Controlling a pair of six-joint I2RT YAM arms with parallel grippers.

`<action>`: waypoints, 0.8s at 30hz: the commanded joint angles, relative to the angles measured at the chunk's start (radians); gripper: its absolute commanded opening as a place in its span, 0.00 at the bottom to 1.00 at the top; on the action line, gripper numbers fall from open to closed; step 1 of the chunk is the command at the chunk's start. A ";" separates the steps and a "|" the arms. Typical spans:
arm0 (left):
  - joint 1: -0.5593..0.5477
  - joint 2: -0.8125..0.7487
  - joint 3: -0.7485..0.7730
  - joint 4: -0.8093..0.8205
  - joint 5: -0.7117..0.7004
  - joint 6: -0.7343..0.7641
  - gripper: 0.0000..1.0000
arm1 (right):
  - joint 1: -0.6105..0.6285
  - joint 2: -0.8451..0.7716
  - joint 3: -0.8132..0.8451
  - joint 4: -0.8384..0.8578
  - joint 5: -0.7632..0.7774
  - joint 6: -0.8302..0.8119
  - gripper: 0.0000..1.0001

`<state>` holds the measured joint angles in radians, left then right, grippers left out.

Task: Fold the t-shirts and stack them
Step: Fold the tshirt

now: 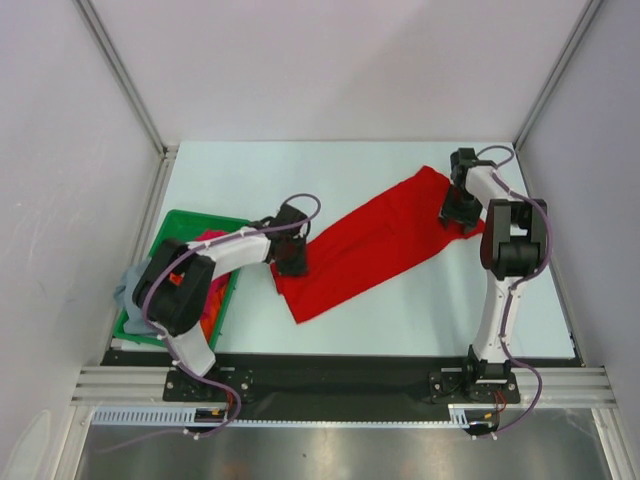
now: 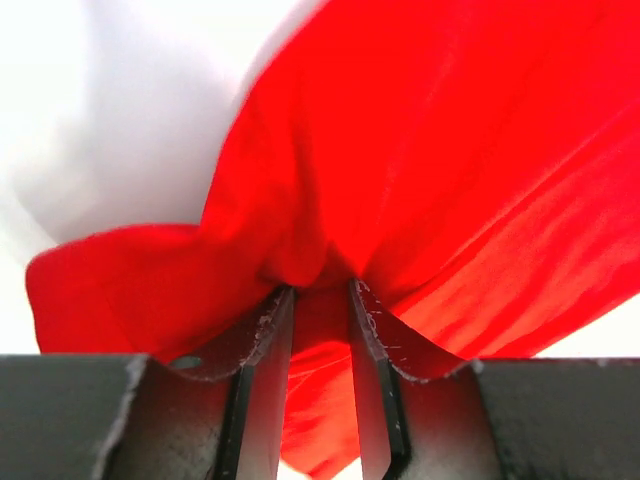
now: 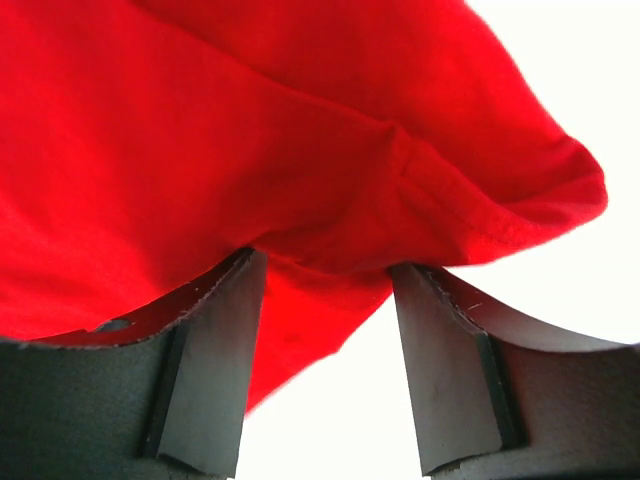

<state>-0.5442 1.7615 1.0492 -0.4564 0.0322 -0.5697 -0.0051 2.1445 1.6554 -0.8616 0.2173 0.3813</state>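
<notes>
A bright red t-shirt (image 1: 375, 245) lies in a long diagonal band on the pale table, from near the tray up to the far right. At its lower left end my left gripper (image 1: 292, 262) is partly closed on a bunched fold; in the left wrist view the red cloth (image 2: 450, 150) gathers into the narrow gap at the gripper (image 2: 320, 288). My right gripper (image 1: 460, 215) is over the shirt's far right corner. In the right wrist view its jaws stand wide apart, the gripper (image 3: 325, 260) open with the hemmed edge (image 3: 200, 150) draped across the tips.
A green tray (image 1: 185, 222) sits at the left edge, partly under the left arm. It holds a pink shirt (image 1: 210, 238) and an orange one (image 1: 208, 325), and grey-blue cloth (image 1: 128, 285) hangs over its left side. White walls enclose the table.
</notes>
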 commanded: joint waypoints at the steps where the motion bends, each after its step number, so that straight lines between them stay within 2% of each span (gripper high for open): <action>1: -0.101 -0.043 -0.145 -0.119 0.075 -0.114 0.34 | 0.040 0.119 0.153 0.092 0.010 -0.048 0.59; 8: -0.172 -0.220 -0.218 -0.182 0.072 -0.191 0.34 | 0.089 0.252 0.516 -0.022 0.016 -0.143 0.59; 13: -0.201 -0.310 -0.091 -0.257 0.025 -0.133 0.39 | 0.106 0.175 0.630 -0.154 -0.001 -0.091 0.61; 16: -0.198 -0.335 0.033 -0.239 -0.023 -0.038 0.50 | 0.138 0.089 0.580 -0.209 -0.048 -0.076 0.64; 17: -0.195 -0.320 0.070 -0.219 -0.029 -0.009 0.54 | 0.152 0.016 0.499 -0.208 -0.052 -0.082 0.65; 19: -0.174 -0.281 0.179 -0.177 -0.005 0.072 0.54 | 0.186 -0.056 0.413 -0.206 -0.061 -0.091 0.69; 24: -0.119 -0.051 0.456 -0.028 0.087 0.180 0.53 | 0.243 -0.303 0.075 -0.160 -0.165 -0.013 0.68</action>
<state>-0.6956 1.5917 1.3788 -0.6025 0.0685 -0.5049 0.2070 1.9591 1.8400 -1.0058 0.1230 0.3164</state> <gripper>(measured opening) 0.533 0.689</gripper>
